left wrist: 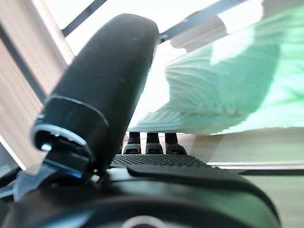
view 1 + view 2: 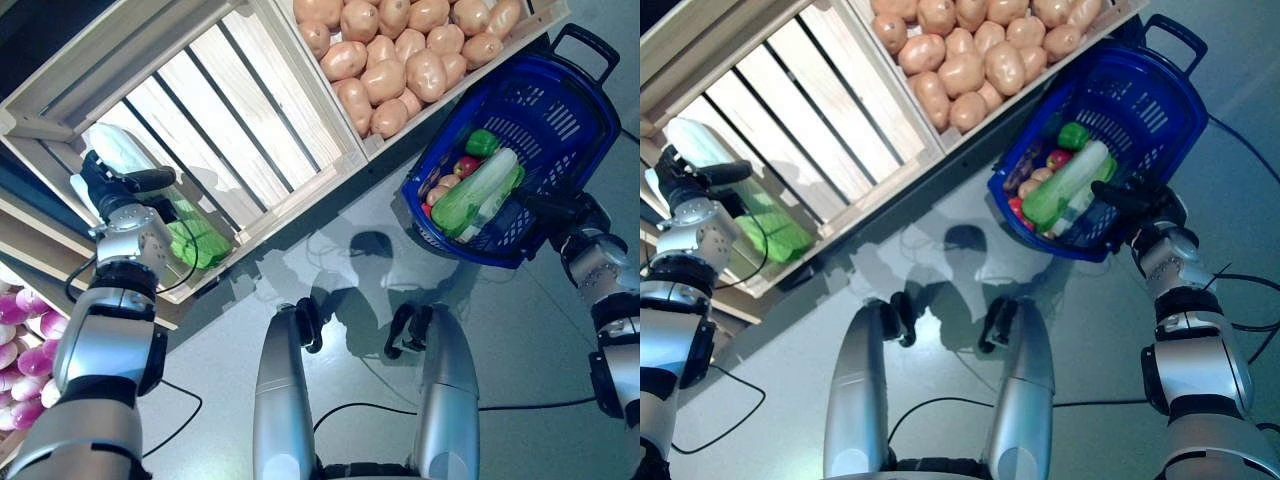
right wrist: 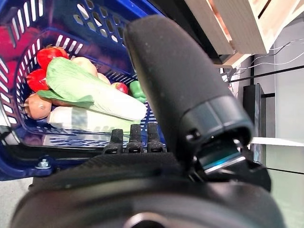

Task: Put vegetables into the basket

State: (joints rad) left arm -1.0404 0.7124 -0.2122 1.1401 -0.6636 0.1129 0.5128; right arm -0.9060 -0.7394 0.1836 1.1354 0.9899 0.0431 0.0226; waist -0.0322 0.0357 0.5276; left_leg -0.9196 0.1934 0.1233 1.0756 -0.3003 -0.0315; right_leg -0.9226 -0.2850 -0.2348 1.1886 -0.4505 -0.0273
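The blue plastic basket (image 2: 545, 110) stands on the floor at the right, by the wooden stand. In it lie pale green cabbages (image 2: 480, 192), a green pepper (image 2: 482, 142), red vegetables and a potato; they also show in the right wrist view (image 3: 95, 92). My right hand (image 2: 556, 209) is open, just beside the basket's near rim (image 3: 21, 166). My left hand (image 2: 122, 186) reaches into the stand's left crate, open, fingers straight. It is right beside a pale green cabbage (image 2: 118, 148), which shows past the fingers in the left wrist view (image 1: 228, 95). The hand holds nothing.
The slatted wooden stand (image 2: 300, 150) runs across the back, with a crate edge between my left hand and the basket. A lower shelf (image 2: 20, 270) sits at the far left. Grey floor (image 2: 350, 270) lies between the stand and me.
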